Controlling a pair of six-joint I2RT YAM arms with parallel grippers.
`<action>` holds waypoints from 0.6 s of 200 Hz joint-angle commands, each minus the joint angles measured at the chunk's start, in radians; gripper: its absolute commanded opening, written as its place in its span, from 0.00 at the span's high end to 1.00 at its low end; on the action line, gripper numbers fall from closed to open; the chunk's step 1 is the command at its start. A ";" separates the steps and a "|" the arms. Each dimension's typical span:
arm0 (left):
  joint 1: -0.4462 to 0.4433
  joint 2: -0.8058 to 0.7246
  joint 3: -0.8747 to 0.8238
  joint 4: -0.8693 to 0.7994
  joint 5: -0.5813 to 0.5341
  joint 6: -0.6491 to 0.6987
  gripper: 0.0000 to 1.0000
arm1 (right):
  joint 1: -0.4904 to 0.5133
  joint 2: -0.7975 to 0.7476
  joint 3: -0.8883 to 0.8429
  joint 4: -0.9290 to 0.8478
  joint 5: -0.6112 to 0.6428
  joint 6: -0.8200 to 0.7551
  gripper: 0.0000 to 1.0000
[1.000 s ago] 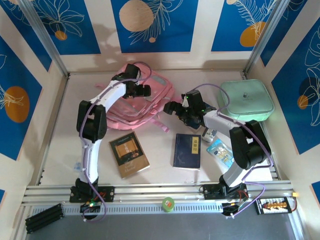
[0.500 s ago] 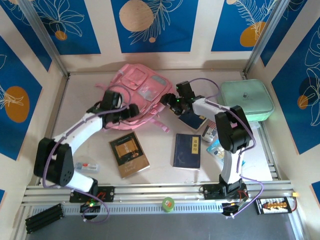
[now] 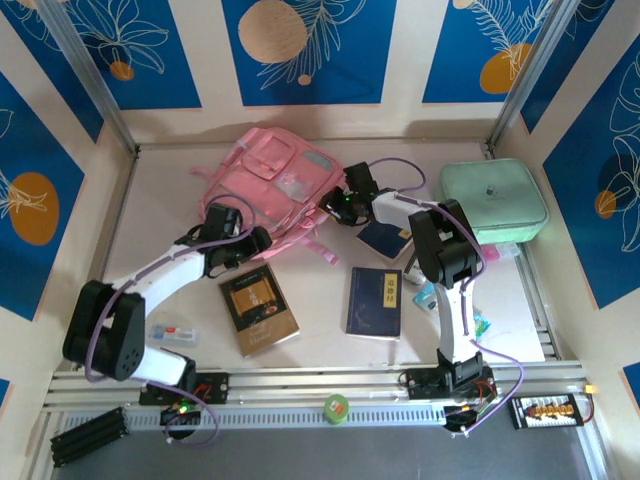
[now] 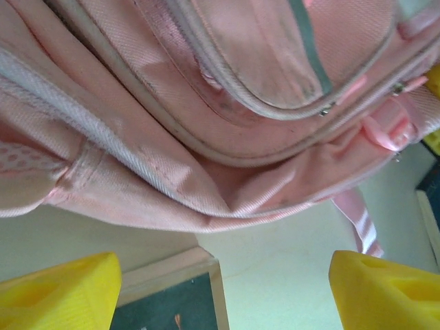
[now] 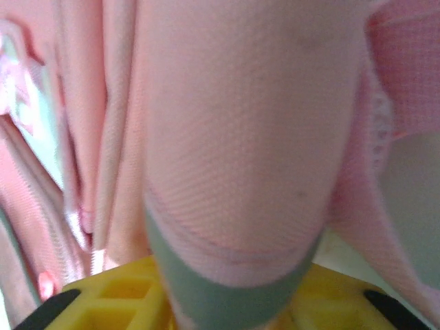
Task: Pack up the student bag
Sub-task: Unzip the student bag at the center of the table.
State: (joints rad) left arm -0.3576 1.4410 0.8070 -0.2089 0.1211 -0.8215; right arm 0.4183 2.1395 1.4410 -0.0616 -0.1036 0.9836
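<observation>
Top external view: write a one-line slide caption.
Left gripper and right gripper at the edge of the pink student bag; a brown book and a blue book lie unpacked on the table.

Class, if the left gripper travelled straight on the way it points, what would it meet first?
Probably the student bag, whose pink side lies close ahead of the open left gripper.

Robot lab test cell. Table (image 3: 160, 200) boxed by cream walls with blue printed panels (image 3: 310, 45) and aluminium extrusion posts (image 3: 85, 75). Arm bases (image 3: 180, 385) bolted to aluminium rail (image 3: 320, 378). Slotted cable duct (image 3: 300, 418) and exposed circuit board (image 3: 545, 410) at near edge.
</observation>
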 commanded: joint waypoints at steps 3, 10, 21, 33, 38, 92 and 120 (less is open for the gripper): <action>0.003 0.051 0.043 0.045 -0.020 -0.066 0.22 | -0.012 -0.026 -0.008 0.054 -0.066 -0.012 0.83; 0.003 0.064 0.048 0.053 -0.029 -0.072 0.22 | -0.014 -0.046 -0.022 0.061 -0.068 -0.013 0.89; 0.003 0.087 0.049 0.095 -0.035 -0.079 0.23 | -0.018 -0.080 -0.036 0.061 -0.075 -0.016 0.97; 0.004 0.117 0.061 0.141 -0.045 -0.075 0.24 | -0.022 -0.124 -0.057 0.066 -0.077 -0.022 1.00; 0.006 0.130 0.071 0.145 -0.053 -0.079 0.24 | -0.024 -0.149 -0.070 0.066 -0.080 -0.024 1.00; 0.007 0.137 0.124 0.145 -0.110 -0.053 0.24 | -0.039 -0.349 -0.190 0.020 -0.169 -0.017 1.00; -0.020 0.024 0.107 0.093 -0.105 0.027 0.19 | -0.020 -0.442 -0.277 0.010 -0.107 0.048 1.00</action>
State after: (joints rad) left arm -0.3569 1.5684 0.9077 -0.0834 0.0689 -0.8734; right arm 0.3798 1.7973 1.2201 -0.0303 -0.1616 0.9840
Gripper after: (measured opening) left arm 0.781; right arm 0.063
